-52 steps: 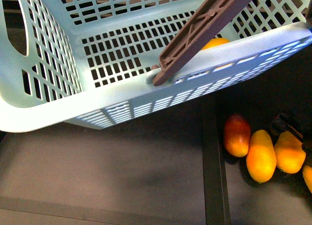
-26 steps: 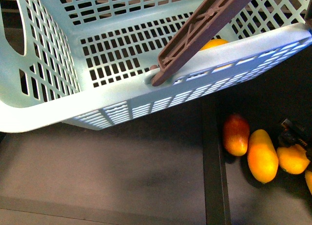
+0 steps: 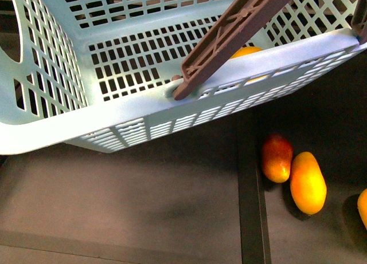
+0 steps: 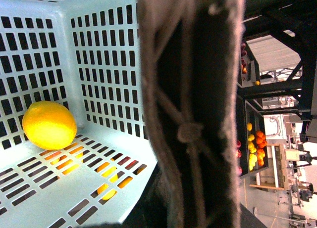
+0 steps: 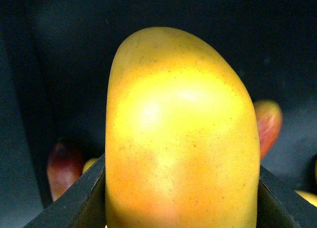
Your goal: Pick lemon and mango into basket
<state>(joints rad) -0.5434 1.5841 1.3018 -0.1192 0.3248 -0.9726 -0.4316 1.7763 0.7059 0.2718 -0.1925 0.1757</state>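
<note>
Right gripper (image 5: pixel 181 201): jaws pinch the mango (image 5: pixel 181 124) from both sides, outside the basket (image 3: pixel 114 112). Left gripper: jaw state cannot be told behind the brown handle (image 4: pixel 190 109). Beyond the handle, the lemon (image 4: pixel 49 125) rests on the basket floor.

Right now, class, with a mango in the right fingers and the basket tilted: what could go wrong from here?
1. The mango is smooth and rounded, and the right fingers grip only its sides at one end; it may slip.
2. The brown handle crosses the opening of the tilted basket, so the mango could strike it.
3. The lemon lies loose inside and may roll.
</note>
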